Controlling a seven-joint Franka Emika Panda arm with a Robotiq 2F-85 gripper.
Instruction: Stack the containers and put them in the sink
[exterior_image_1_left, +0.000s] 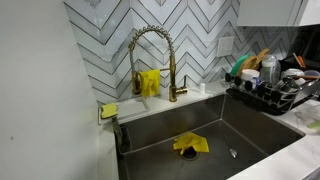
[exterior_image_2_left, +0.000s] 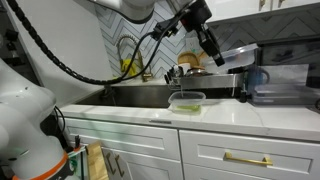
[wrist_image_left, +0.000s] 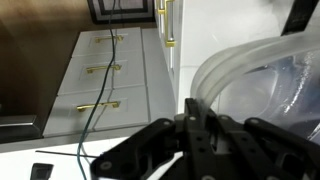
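Hidden/unclear first:
- Wrist view: gripper (wrist_image_left: 195, 118) fills the bottom edge, dark and blurred; fingertips look pressed together on the rim of the clear container (wrist_image_left: 262, 85), which is cut off at 3 o'clock. Grip looks clenched on that rim, though the contact pt is hard to see.
- In an exterior view the gripper (exterior_image_2_left: 213, 52) hangs at 1 o'clock from frame centre. The clear container (exterior_image_2_left: 240, 54) is held up in the air by its 9 o'clock side, tilted, above the counter (exterior_image_2_left: 130, 115) and clear of it.
- Arm (exterior_image_2_left: 125, 8) is cut off by the top edge.
- Sink (exterior_image_2_left: 150, 95) shows here only as a dark inner back wall; its floor is hidden from this angle.
- Neither gripper nor held container appears in the exterior view over the basin.

Task items:
- Second container, low and green-tinted (exterior_image_2_left: 187, 99), sits on the counter near the sink's front wall, at approx 7 o'clock below the held one, well apart from it.
- More clear tubs (exterior_image_2_left: 285, 82) at 3 o'clock; can't tell how many.

Surroundings:
- Sink (exterior_image_1_left: 250, 135) holds a yellow cloth (exterior_image_1_left: 190, 144) near its middle.
- Gold faucet (exterior_image_1_left: 172, 80) stands behind at 12 o'clock.
- Sponge (exterior_image_1_left: 108, 110) lies at the sink's 9 o'clock corner.
- Loaded dish rack (exterior_image_1_left: 270, 95) at 3 o'clock; contents too small to sort.
- Wrist view: white cabinets (wrist_image_left: 105, 70) w/ gold handles at 10 o'clock, a dark cable (wrist_image_left: 93, 110) crossing in front of them.
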